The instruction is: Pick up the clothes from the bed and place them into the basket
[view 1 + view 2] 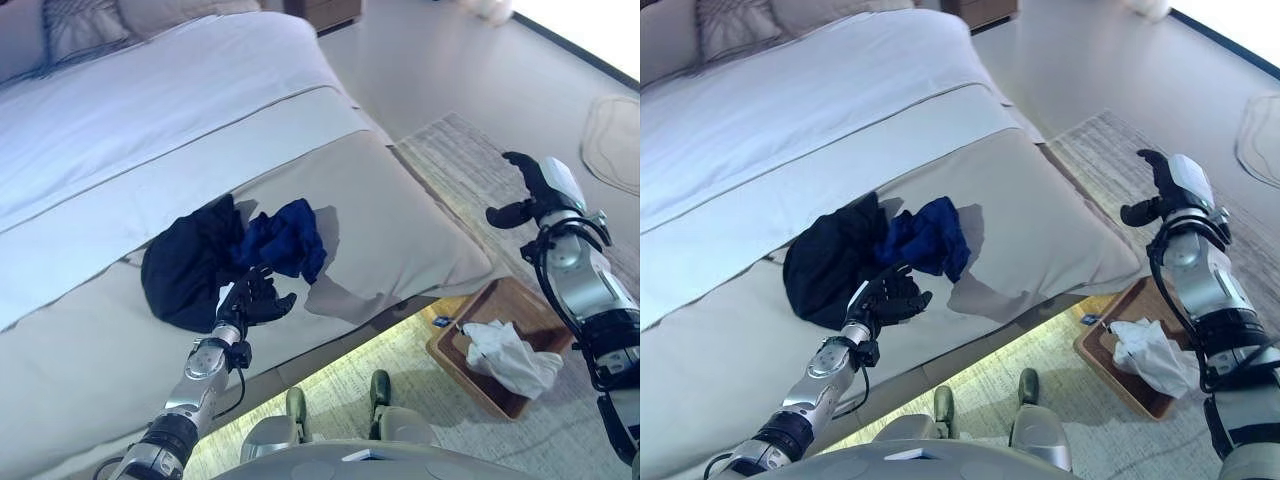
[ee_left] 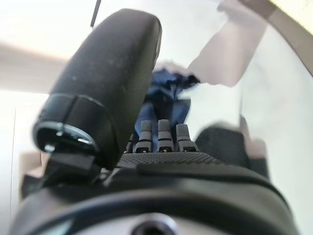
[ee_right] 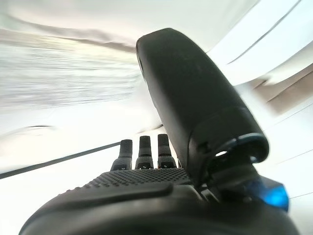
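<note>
One white garment [image 1: 510, 357] already sits in the basket [image 1: 452, 357] on the floor — the black [image 1: 185, 265] and blue clothes [image 1: 287, 237] still lie on the bed [image 1: 400, 220], the left hand [image 1: 255, 297] spread just beside them, right hand [image 1: 528, 190] spread and empty.

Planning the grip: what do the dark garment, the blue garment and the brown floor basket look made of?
Dark navy garment: soft matte fabric, slumped in folds. Crumpled blue garment: thinner-looking cloth, creased. Brown rectangular basket: rigid, smooth walls, possibly wood or leather-look; white cloth lies in it.
</note>
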You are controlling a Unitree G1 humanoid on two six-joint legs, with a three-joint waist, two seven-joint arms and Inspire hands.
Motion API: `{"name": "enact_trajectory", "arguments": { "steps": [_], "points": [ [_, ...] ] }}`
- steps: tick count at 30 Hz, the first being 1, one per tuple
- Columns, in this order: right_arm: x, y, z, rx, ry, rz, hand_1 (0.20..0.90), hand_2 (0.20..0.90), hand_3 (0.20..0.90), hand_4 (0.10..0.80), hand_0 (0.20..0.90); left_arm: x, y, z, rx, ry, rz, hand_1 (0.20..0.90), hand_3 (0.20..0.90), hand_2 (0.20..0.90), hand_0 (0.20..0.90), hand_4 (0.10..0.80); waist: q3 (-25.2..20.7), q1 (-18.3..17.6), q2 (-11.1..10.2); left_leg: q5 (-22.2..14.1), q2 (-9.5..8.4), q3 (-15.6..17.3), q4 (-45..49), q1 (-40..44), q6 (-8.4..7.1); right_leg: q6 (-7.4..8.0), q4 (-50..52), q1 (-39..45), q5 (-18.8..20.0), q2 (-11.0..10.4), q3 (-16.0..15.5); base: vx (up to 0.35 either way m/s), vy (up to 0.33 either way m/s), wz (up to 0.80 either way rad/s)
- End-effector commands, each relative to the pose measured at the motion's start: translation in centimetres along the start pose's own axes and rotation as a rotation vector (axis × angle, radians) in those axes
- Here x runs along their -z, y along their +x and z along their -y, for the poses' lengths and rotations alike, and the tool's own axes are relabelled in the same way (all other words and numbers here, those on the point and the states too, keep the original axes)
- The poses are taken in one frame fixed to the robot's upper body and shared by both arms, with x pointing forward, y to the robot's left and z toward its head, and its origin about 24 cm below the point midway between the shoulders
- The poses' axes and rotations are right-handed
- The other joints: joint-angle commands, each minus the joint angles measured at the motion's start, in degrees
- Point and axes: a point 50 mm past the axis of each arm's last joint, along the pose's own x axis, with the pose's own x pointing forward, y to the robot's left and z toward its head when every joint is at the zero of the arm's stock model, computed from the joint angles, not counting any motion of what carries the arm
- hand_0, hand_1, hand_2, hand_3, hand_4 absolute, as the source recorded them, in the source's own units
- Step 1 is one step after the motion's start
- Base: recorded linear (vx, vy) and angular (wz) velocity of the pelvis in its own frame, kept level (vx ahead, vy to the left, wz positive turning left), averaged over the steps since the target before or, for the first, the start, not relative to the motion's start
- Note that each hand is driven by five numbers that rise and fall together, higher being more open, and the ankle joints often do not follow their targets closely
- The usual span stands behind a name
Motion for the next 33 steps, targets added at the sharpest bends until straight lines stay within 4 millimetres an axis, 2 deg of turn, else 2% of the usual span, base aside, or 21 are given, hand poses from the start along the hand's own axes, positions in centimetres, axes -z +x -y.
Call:
{"name": "enact_trajectory", "arguments": {
  "steps": [1,4,6,8,9,10,11,15,16,17,21,23,24,26,28,33],
  "points": [
    [-4.6,2.0,2.4,0.134,0.000,0.164,0.900,0.900,0.900,0.800,0.900,-3.6,-0.1,-2.2,-0.041,0.103,0.180,0.900,0.900,0.900,0.900,0.800,-3.40,2.84,-3.46,-5.51,-3.31,3.75,4.21,-2.26,1.00,-0.29,4.33,2.43,-6.74,-0.62,-2.32,0.103,0.034,0.49],
    [-4.8,2.3,1.7,0.141,-0.026,0.155,0.900,0.900,0.900,0.800,0.900,-4.3,-0.4,-2.9,-0.040,0.104,0.201,0.900,0.900,0.900,0.900,0.800,-2.65,4.74,-2.67,-4.92,-3.06,3.57,4.00,-2.80,1.15,-0.84,7.88,2.31,-8.98,-1.19,-5.40,0.070,0.037,0.45],
    [-4.7,2.6,2.1,0.159,-0.026,0.120,0.900,0.900,0.900,0.800,0.900,-5.3,-0.3,-3.0,-0.008,0.119,0.233,0.900,0.900,0.900,0.900,0.800,-1.17,5.38,-1.63,-4.52,-2.34,5.52,4.87,-4.01,1.09,-1.41,12.23,0.72,-11.14,-1.77,-8.40,-0.029,0.073,0.57],
    [-4.8,3.0,2.7,0.184,-0.030,0.101,0.900,0.900,0.900,0.800,0.900,-6.3,0.0,-2.8,0.019,0.122,0.263,0.900,0.900,0.900,0.900,0.800,0.60,5.96,-0.94,-4.63,-2.64,4.78,6.23,-5.76,1.17,-1.70,15.09,-1.34,-11.96,-2.57,-9.18,-0.104,0.067,0.71],
    [-5.3,3.5,3.8,0.212,-0.055,0.104,0.900,0.900,0.900,0.800,0.900,-7.4,0.4,-2.6,0.036,0.092,0.297,0.900,0.900,0.900,0.900,0.800,3.03,6.64,-0.21,-5.02,-3.04,3.62,8.17,-7.66,1.27,-1.87,18.10,-3.61,-12.87,-3.70,-9.32,-0.115,0.056,0.61],
    [-5.4,3.6,3.9,0.217,-0.055,0.105,0.900,0.900,0.900,0.800,0.900,-7.5,0.4,-2.6,0.038,0.088,0.301,0.900,0.900,0.900,0.900,0.800,3.09,6.66,-0.10,-4.93,-3.03,3.50,8.31,-8.06,1.31,-1.91,18.08,-3.92,-12.69,-3.74,-9.40,-0.164,0.111,0.59],
    [-6.1,4.1,5.1,0.257,-0.064,0.107,0.900,0.900,0.900,0.800,0.900,-8.3,0.5,-2.2,0.051,0.035,0.341,0.900,0.900,0.900,0.900,0.800,5.60,7.51,0.81,-5.23,-3.43,2.94,9.92,-9.79,1.51,-2.17,19.78,-5.48,-13.14,-4.65,-9.69,-0.114,0.091,0.31],
    [-6.8,4.8,6.8,0.316,-0.064,0.086,0.900,0.900,0.900,0.800,0.900,-9.4,0.2,-1.3,0.093,-0.017,0.403,0.900,0.900,0.900,0.900,0.800,9.39,9.18,2.19,-6.36,-4.41,2.11,15.83,-14.78,1.90,-3.51,24.62,-8.99,-14.59,-6.06,-10.60,-0.102,0.109,0.24],
    [-7.0,5.0,7.2,0.333,-0.064,0.075,0.900,0.900,0.900,0.800,0.900,-9.6,0.1,-1.0,0.106,-0.020,0.416,0.900,0.900,0.900,0.900,0.800,10.65,9.83,2.35,-7.16,-4.65,1.86,19.07,-16.89,2.07,-3.86,27.43,-10.63,-15.11,-7.21,-11.29,-0.032,0.092,0.22],
    [-7.0,5.1,7.4,0.346,-0.074,0.065,0.900,0.900,0.900,0.800,0.900,-9.6,0.0,-0.8,0.116,-0.028,0.419,0.900,0.900,0.900,0.900,0.800,11.69,10.45,2.29,-9.33,-4.82,1.65,22.10,-17.79,1.92,-3.57,30.68,-11.57,-16.96,-8.25,-10.95,-0.008,0.082,0.29],
    [-6.9,5.4,8.0,0.367,-0.047,0.033,0.900,0.900,0.900,0.800,0.900,-9.8,-0.2,-0.1,0.134,-0.045,0.425,0.900,0.900,0.900,0.900,0.800,14.10,11.70,2.43,-13.36,-5.32,1.55,31.22,-22.12,2.96,-4.47,37.92,-14.28,-19.27,-10.85,-11.83,0.031,0.102,0.25],
    [-7.0,5.5,8.4,0.378,-0.050,0.030,0.900,0.900,0.900,0.800,0.900,-9.8,-0.4,0.2,0.136,-0.054,0.429,0.900,0.900,0.900,0.900,0.800,15.12,12.08,2.41,-15.50,-5.38,1.79,35.33,-24.06,3.60,-4.98,41.89,-15.77,-20.79,-11.82,-11.95,0.045,0.109,0.17],
    [-7.3,5.7,8.7,0.388,-0.058,0.024,0.900,0.900,0.900,0.800,0.900,-9.8,-0.6,0.4,0.139,-0.062,0.436,0.900,0.900,0.900,0.900,0.800,15.92,12.59,2.40,-17.95,-5.62,2.04,40.30,-26.67,4.62,-5.21,47.15,-18.49,-22.44,-13.24,-11.81,0.040,0.117,0.18],
    [-7.3,5.8,9.2,0.396,-0.045,0.011,0.900,0.900,0.900,0.800,0.900,-10.0,-0.8,0.6,0.144,-0.068,0.443,0.900,0.900,0.900,0.900,0.800,15.93,13.10,2.30,-19.74,-5.71,2.72,43.62,-29.03,5.89,-5.70,50.49,-20.91,-23.89,-14.09,-12.03,0.025,0.098,0.14],
    [-7.4,5.8,9.7,0.409,-0.019,-0.004,0.900,0.900,0.900,0.800,0.900,-10.1,-1.0,1.1,0.157,-0.082,0.458,0.900,0.900,0.900,0.900,0.800,15.93,13.40,2.49,-21.37,-5.72,2.92,48.62,-32.85,5.86,-5.95,53.89,-24.04,-24.85,-14.72,-11.89,-0.006,0.075,-0.04],
    [-7.2,6.1,10.7,0.404,0.005,-0.040,0.900,0.900,0.900,0.800,0.900,-10.3,-1.6,1.8,0.170,-0.111,0.480,0.900,0.900,0.900,0.900,0.800,15.93,13.66,3.26,-24.58,-5.74,2.82,56.20,-38.91,7.21,-6.80,60.06,-30.56,-26.91,-15.36,-10.52,-0.002,0.056,-0.01]
  ]
}}
